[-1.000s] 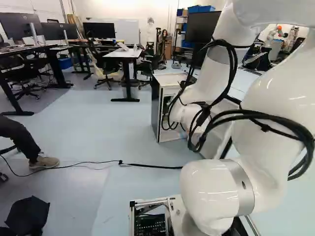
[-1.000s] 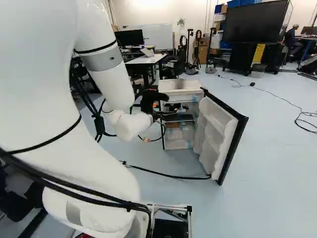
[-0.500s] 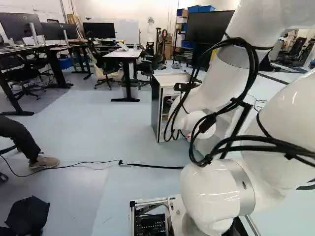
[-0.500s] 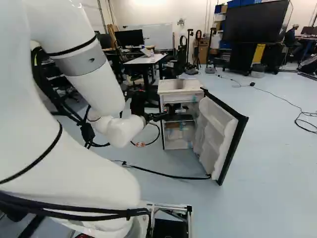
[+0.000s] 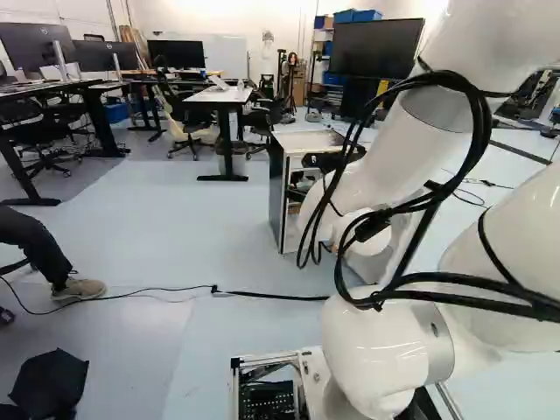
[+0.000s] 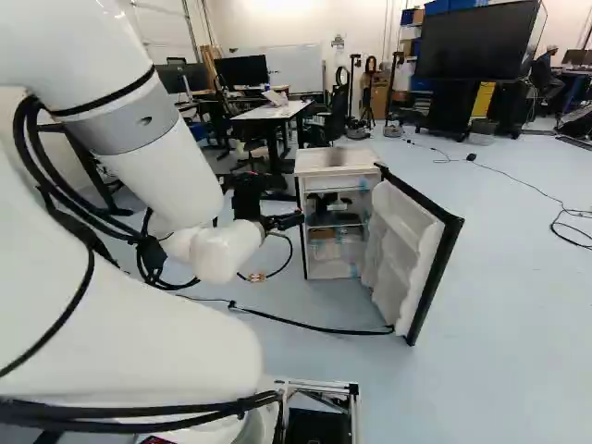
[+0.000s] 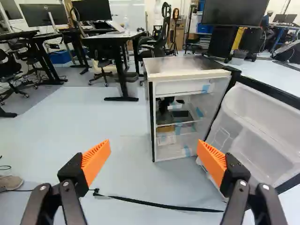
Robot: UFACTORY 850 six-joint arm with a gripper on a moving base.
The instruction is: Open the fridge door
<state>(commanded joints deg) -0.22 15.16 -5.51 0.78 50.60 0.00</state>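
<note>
Your arm (image 6: 171, 162) has drawn its gripper (image 7: 153, 143) back from the fridge (image 6: 335, 159), while the door (image 6: 405, 248) hasn't shifted. The fridge stands on the floor (image 6: 518, 305) ahead, door swung wide at the right base view's right; your jaws are well apart on nothing, presumably because the opening is done and you want clearance.

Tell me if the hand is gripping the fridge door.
No, the hand stands wide open, and the fridge door is beyond it.
</note>
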